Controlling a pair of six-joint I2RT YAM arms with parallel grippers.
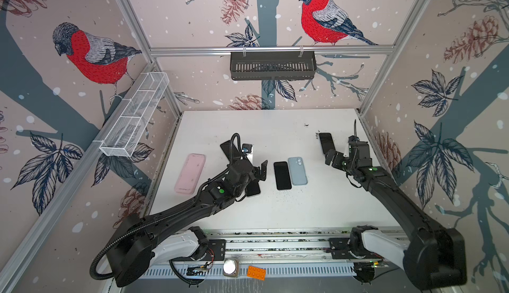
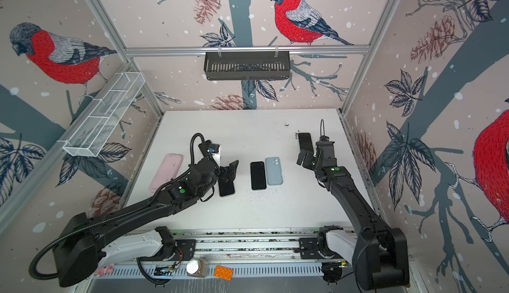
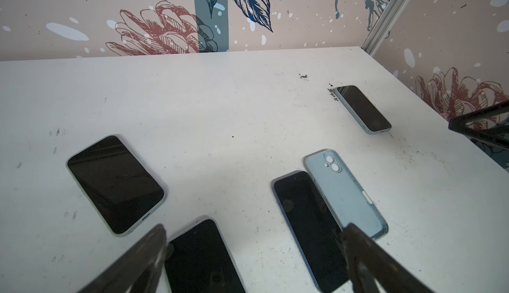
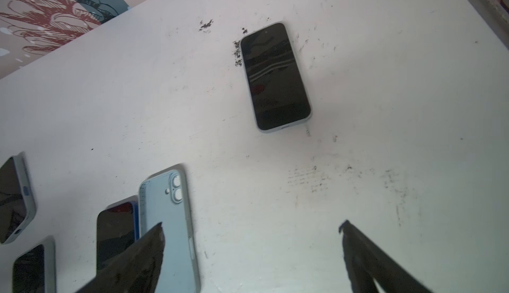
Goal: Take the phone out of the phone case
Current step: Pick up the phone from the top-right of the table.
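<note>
Overhead, left gripper [image 1: 260,171] and right gripper [image 1: 332,160] gape empty; cased phone [image 3: 115,184] (half-hidden there) shows whole from the left wrist.

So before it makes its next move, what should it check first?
1. Is the left claw open and empty? ok.
2. Is the right claw open and empty? ok.
3. Is the cased phone lying flat, screen up, apart from the others? ok.
4. Are the bare phone and the empty blue case separate, side by side? ok.
5. Does the pink case hold a phone? cannot tell.
</note>
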